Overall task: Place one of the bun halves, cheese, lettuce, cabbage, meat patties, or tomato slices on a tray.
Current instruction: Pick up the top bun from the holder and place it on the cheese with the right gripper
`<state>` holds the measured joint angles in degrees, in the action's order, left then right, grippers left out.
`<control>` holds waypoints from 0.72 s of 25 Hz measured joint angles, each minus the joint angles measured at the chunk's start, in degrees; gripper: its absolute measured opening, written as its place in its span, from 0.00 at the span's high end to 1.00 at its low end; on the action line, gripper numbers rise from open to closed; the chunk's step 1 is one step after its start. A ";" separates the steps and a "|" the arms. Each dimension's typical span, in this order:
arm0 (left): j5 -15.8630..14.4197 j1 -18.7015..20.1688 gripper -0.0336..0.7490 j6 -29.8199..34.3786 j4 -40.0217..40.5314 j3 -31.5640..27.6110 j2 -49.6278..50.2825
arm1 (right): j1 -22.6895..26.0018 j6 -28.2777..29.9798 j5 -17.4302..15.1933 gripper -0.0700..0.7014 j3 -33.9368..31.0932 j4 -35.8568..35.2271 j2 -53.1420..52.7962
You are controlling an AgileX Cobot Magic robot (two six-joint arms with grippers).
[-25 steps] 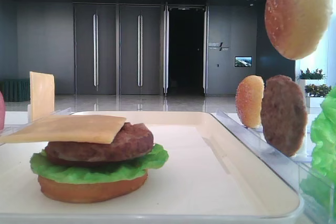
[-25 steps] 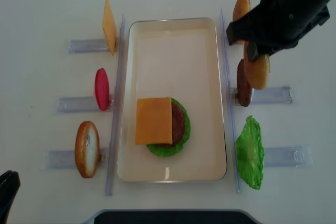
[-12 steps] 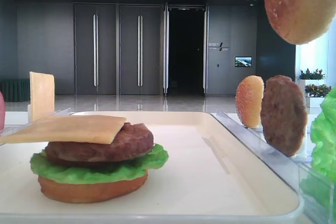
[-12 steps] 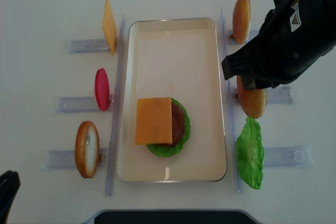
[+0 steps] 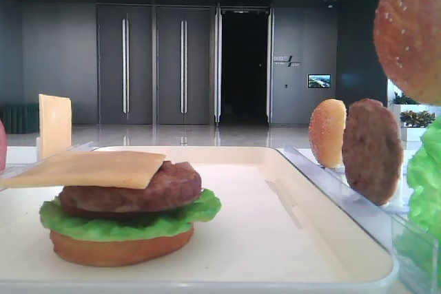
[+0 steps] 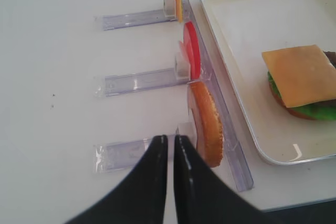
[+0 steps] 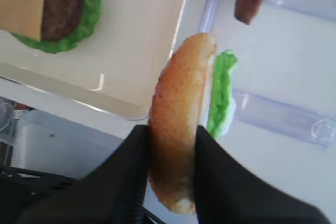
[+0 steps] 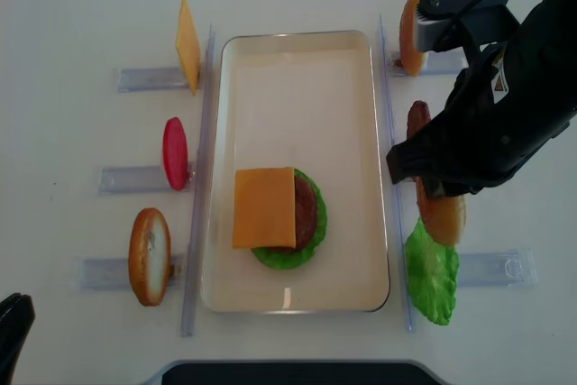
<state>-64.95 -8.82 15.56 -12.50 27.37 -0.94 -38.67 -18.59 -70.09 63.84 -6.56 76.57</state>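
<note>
- Right gripper [image 7: 170, 145] clamped on a bun half [image 7: 181, 119], held on edge just beyond the tray [image 8: 297, 60] rim, above the loose lettuce [image 8: 431, 272].
- Best carried over the rim, tipped flat, lowered onto the cheese [image 8: 263, 207].
- Clear holder [image 8: 393, 178] along that rim: clear it first.
- Bare tray floor beyond the stack.
- Left gripper [image 6: 169, 145] pressed together, idle, well outside the tray.

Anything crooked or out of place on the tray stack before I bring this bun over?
Yes: the cheese slice sits off-centre on the meat patty, overhanging well past the stack's left side in the low front view. The lettuce and bun bottom look aligned.
</note>
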 joint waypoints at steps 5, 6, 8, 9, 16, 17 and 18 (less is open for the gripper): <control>0.00 0.00 0.57 0.00 0.00 0.00 0.00 | 0.00 5.53 5.35 0.64 0.00 -8.48 0.00; 0.00 0.00 0.57 0.00 0.00 0.00 0.00 | 0.08 6.69 6.71 0.64 0.00 -10.61 0.07; 0.00 0.00 0.57 0.00 0.00 0.00 0.00 | 1.20 10.54 9.33 0.64 0.00 -15.56 1.07; 0.00 0.00 0.57 0.00 0.00 0.00 0.00 | 2.03 12.48 9.90 0.64 0.00 -18.58 2.10; 0.00 0.00 0.57 0.00 0.00 0.00 0.00 | 6.71 30.78 15.89 0.64 -2.11 -41.58 8.70; 0.00 0.00 0.57 0.00 0.00 0.00 0.00 | 6.71 32.47 16.66 0.64 -2.22 -44.33 9.10; 0.00 0.00 0.57 0.00 0.00 0.00 0.00 | 6.71 34.52 17.13 0.64 -2.28 -46.60 9.40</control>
<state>-64.95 -8.82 15.56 -12.50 27.37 -0.94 -31.96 15.92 -52.96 61.57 -53.16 85.98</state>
